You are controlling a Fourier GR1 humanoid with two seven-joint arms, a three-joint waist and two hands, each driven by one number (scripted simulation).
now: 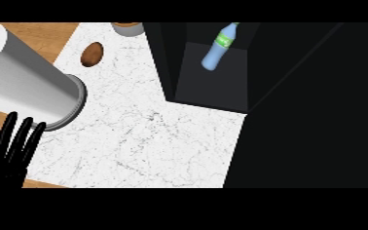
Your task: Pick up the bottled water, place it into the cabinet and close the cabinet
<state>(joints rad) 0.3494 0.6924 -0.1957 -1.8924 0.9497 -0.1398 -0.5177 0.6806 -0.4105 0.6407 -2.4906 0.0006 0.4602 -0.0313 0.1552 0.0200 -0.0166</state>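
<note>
- my left hand (18,146) shows low and well to the left of the cabinet (215,78), fingers straight and pointing up, holding nothing; it rests beside the grey cylindrical container above it.
- my right hand shows nowhere in the head view.
- the bottled water (219,47) is pale blue with a green label, leaning, cap toward the cabinet's back.
- it stands inside the dark cabinet, on its floor, with no hand touching it.
- a black door panel (302,126) hangs open just right of the cabinet.
- a brown oval thing (92,54) lies on the white marble counter (158,141), left of the cabinet.
- a cup's rim (128,27) shows near the cabinet's upper left corner; i cannot tell its contents.
</note>
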